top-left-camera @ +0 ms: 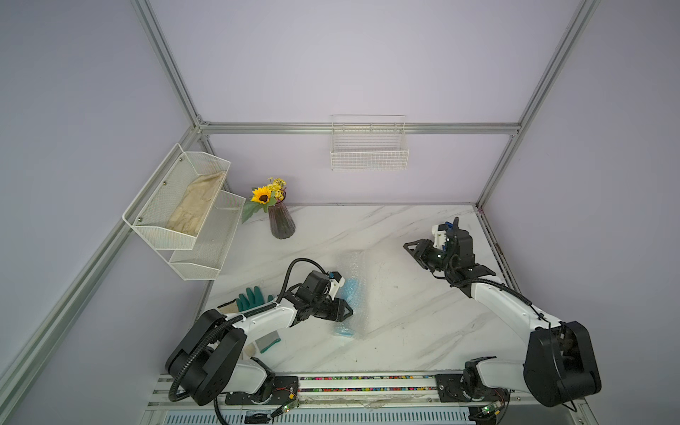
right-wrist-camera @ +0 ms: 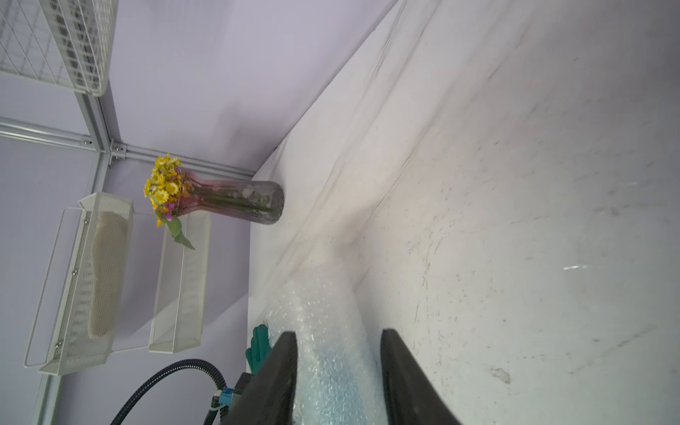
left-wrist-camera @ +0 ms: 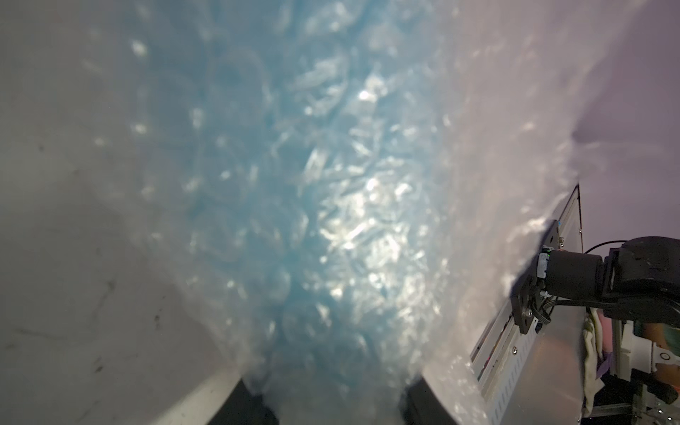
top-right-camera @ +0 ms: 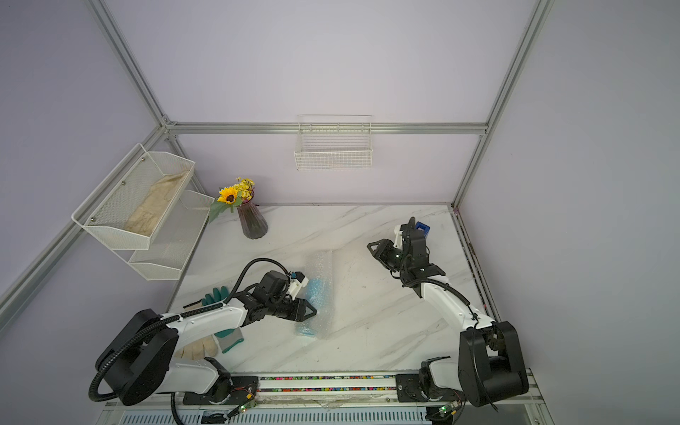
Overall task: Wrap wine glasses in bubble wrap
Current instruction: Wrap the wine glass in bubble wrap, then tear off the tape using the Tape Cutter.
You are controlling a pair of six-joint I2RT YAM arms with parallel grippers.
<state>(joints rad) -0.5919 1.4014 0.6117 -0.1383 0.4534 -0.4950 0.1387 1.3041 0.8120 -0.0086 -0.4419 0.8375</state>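
Left wrist view puts the left gripper right at the bundle. Its two dark fingers stand a moderate way apart on either side of the bubble wrap, and crinkled film fills the whole gap between them. The light-blue goblet shows through the film straight ahead of the tips, but whether the pads already press on the film cannot be told. In both top views the goblet lies on its side on the table, rolled inside the sheet. Its long axis runs crosswise to the way the left fingers reach, so they come at it from the flank and not from an end. The rounded cup bulges to one side of the tips, and what looks like the foot sits at the other, which puts the fingers about level with the stem. The right gripper has its fingers apart with nothing between them. It hangs well apart from the bundle, off beyond the cup end and on the side opposite the left fingers, and it sights back along the roll. The left arm is therefore plainly the nearer one. Any further rolling or tucking would seem to depend on that flank grip, since turning the bundle about its own long axis would carry it away from the left fingertips. The free edge of the sheet is too faint to trace
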